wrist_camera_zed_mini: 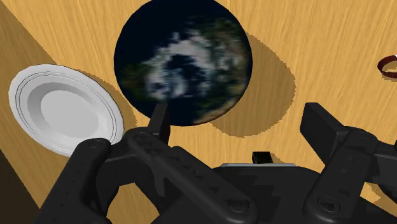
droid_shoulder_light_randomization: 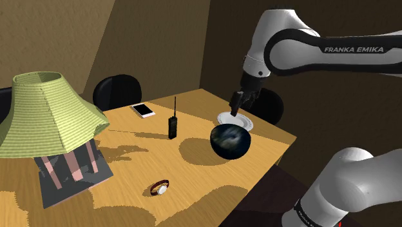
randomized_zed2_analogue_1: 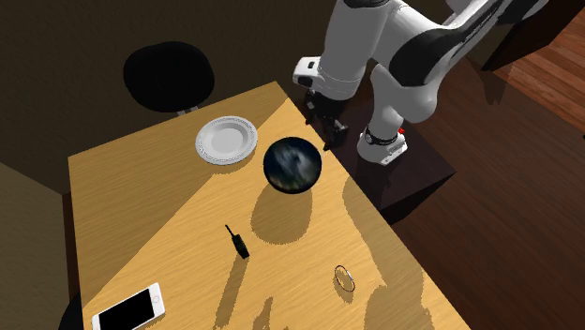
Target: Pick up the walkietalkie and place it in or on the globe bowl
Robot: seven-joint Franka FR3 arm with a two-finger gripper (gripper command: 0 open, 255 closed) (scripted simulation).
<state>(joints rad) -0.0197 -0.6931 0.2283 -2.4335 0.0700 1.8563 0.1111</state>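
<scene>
Your gripper [droid_shoulder_light_randomization: 237,103] hovers near the globe bowl [droid_shoulder_light_randomization: 230,140], fingers wide apart, holding nothing; walkietalkie [droid_shoulder_light_randomization: 172,126] sits well apart from it.

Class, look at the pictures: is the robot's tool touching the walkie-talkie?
Apart. The second exterior view shows the tool beyond the globe bowl, and the walkie-talkie alone on the table on the bowl's other side.

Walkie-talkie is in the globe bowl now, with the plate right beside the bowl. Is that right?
Not quite. The walkie-talkie is not in the bowl; it stands upright on the table, apart from the bowl, as the shoulder view shows. The plate is indeed right beside the bowl.
</scene>
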